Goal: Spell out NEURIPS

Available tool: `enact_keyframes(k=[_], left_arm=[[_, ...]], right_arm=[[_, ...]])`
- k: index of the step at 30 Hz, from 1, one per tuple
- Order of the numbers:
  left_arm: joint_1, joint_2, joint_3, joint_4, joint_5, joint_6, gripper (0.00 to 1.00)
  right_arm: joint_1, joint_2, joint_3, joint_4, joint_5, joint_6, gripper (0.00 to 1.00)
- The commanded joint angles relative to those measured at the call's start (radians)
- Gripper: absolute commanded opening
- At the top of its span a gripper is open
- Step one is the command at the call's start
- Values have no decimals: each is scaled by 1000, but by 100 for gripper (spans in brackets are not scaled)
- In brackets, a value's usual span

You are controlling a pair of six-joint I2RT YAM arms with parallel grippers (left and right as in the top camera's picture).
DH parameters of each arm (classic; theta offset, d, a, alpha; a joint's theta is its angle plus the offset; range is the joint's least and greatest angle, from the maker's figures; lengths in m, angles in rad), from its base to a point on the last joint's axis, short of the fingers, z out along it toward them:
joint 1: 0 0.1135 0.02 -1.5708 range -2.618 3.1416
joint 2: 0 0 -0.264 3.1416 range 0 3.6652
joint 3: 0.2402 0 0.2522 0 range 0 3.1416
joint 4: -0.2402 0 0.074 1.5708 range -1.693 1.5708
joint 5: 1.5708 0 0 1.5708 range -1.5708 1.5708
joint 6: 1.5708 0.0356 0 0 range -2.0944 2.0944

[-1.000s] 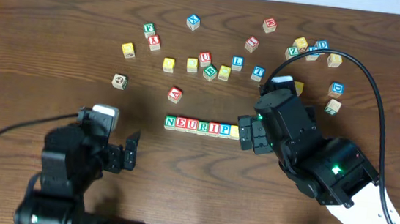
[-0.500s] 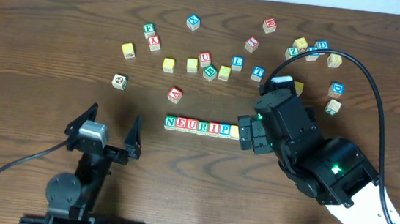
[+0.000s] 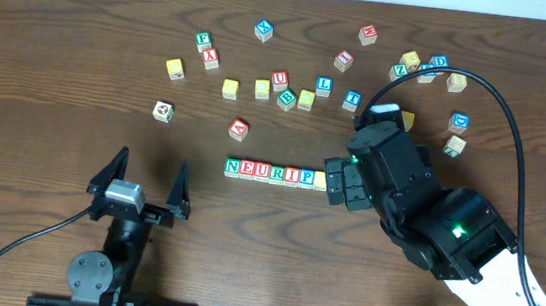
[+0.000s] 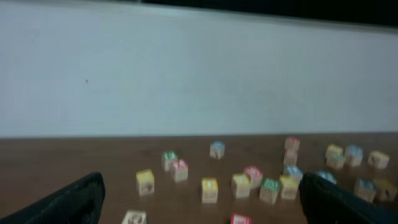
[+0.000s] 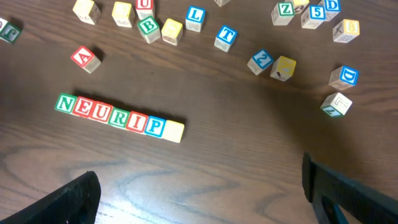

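The row of cubes spelling NEURIP (image 3: 271, 173) lies at the table's middle, with a yellow-faced cube (image 3: 321, 181) closing its right end. The right wrist view shows the same row (image 5: 111, 115) and yellow cube (image 5: 174, 130) up and to the left of my right gripper (image 5: 205, 199), which is open over bare wood with nothing between its fingers. My right arm (image 3: 399, 195) hangs just right of the row. My left gripper (image 3: 147, 181) stands open near the front edge, left of the row. It is also open and empty in the left wrist view (image 4: 202, 205).
Loose cubes are scattered across the back: an A (image 3: 239, 128), a U (image 3: 279, 77), an L (image 3: 324, 84), a T (image 3: 352, 98), an X (image 3: 211, 58) and several more at the right (image 3: 432, 68). Black cables trail from both arms.
My left arm has straightened up and swung its open gripper to point away from the front edge. The right arm and the row of cubes have not moved.
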Motion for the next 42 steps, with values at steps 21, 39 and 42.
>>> enact_keyframes(k=[21,39,42], left_arm=[[6,-6,-5,-296,-13,-13,98],[6,-6,-5,-296,-13,-13,98],[6,-6,-5,-296,-13,-13,98]], right_arm=[[-4,-2,14,-1,7,-12,99],[-3,-2,14,0,26,-21,99],[-4,-6,13,-7,19,-19,99]])
